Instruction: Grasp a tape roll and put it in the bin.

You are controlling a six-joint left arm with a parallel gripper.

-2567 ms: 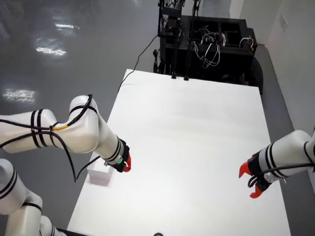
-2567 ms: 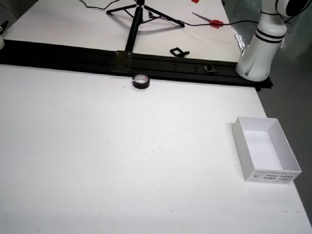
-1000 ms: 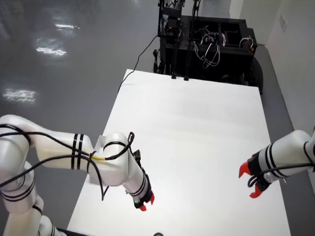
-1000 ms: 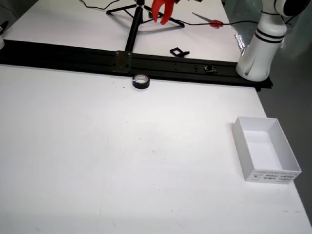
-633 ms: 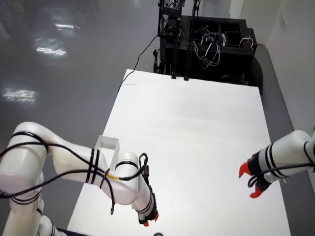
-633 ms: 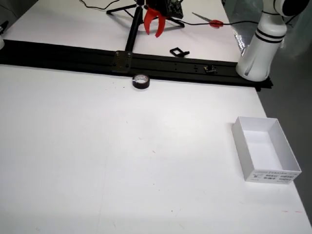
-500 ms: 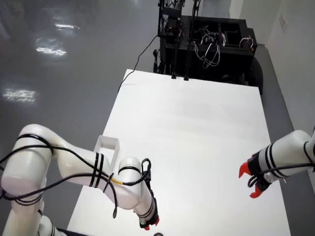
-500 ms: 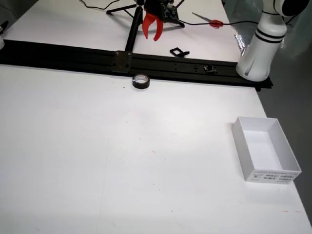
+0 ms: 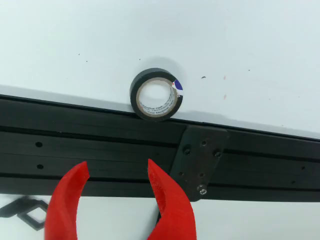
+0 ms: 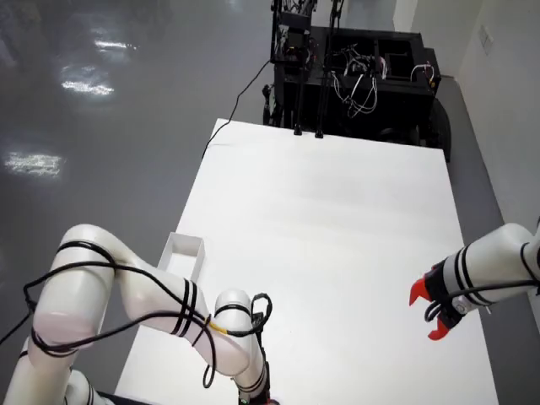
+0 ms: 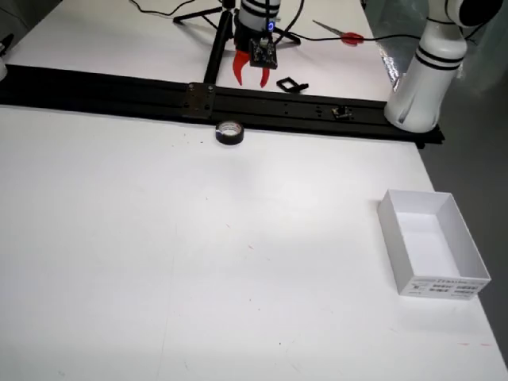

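The claw [image 9: 117,172] hangs over the black rail [image 9: 75,145] with its two red fingers [image 9: 167,200] spread apart and nothing between them, as the view that rides on the claw shows. Just past the rail, the tape roll [image 9: 156,95] lies flat on the white counter [image 9: 250,45], its near edge touching or almost touching the rail; which of the two I cannot tell. In the view across the counter the roll [image 11: 230,132] sits beside the rail at the far side, well apart from the white bin [image 11: 434,243], which stands open near the right edge.

The roll looks small and light: a stiff ring of black tape on a pale cardboard core, so it should not crush or sag under a firm pinch. Its smooth outer wrap may be a touch slick. The best hold, I judge, is across the outer wall, one finger on each side, or one finger down the core hole and one outside. The rail crowds the near side, so a pinch running along the rail seems the safer line. Carrying it should be easy
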